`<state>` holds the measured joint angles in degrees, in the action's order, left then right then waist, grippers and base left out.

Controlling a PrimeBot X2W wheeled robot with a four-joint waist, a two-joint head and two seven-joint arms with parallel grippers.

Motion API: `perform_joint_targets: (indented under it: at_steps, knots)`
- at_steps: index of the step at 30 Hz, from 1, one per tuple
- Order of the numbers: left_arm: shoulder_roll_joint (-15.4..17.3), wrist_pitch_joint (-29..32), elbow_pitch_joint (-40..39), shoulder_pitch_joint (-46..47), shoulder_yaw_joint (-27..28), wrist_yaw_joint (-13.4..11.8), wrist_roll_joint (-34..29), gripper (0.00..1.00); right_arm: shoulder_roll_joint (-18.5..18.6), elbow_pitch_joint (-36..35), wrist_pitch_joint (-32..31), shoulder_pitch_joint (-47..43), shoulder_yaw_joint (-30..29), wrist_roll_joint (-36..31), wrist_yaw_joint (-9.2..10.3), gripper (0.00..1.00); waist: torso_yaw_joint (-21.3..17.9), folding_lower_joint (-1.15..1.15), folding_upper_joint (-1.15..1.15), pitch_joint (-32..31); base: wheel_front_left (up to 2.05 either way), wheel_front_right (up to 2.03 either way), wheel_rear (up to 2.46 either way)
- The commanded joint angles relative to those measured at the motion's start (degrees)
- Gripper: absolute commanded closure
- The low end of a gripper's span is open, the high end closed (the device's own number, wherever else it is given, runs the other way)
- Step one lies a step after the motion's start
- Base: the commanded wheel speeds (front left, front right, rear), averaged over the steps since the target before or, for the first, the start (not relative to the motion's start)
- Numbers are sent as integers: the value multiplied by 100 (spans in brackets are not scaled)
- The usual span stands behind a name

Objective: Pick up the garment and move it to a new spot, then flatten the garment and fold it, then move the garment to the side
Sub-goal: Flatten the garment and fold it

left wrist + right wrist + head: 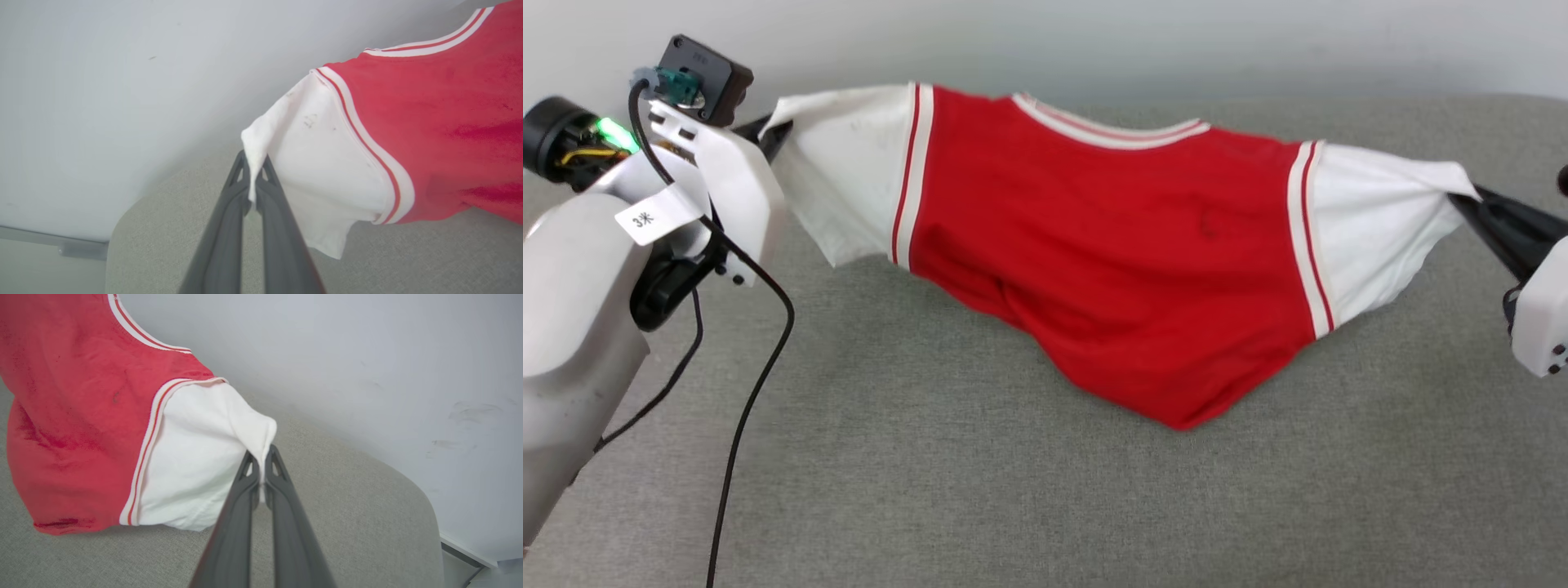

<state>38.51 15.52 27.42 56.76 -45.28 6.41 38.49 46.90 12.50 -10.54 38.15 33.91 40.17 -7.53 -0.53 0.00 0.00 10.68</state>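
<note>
The garment hangs stretched out over the grey fabric surface, toward the surface's far edge, where a pale wall rises. Its neckline faces the far edge and its red body sags down toward the surface. Whether the lowest fold touches the surface is hard to tell.

The left gripper is above the surface's left end, closed on the tip of one white sleeve. In the left wrist view, the cloth is pinched between the left gripper's two dark fingers.

The right gripper is above the surface's right end and clamps the other white sleeve the same way. A black cable trails across the surface's left part.
</note>
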Motion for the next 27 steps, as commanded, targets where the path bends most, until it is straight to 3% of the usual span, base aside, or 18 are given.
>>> perform_joint_targets:
  at_steps: [1,14,27]
  knots:
    - [66,-121,-160,102,27,-91,-116,100,34,-31,101,-25,-113,-44,8,100,84,0,0,-225,0,0,0]
    - [265,-528,-1365,520,349,-530,-360,100,52,-285,380,440,-789,-379,8,100,80,0,0,-875,0,0,0]
    - [55,-607,-1516,1254,444,-516,-500,100,-61,-397,185,1181,-1063,-511,8,100,89,0,0,-1060,0,0,0]
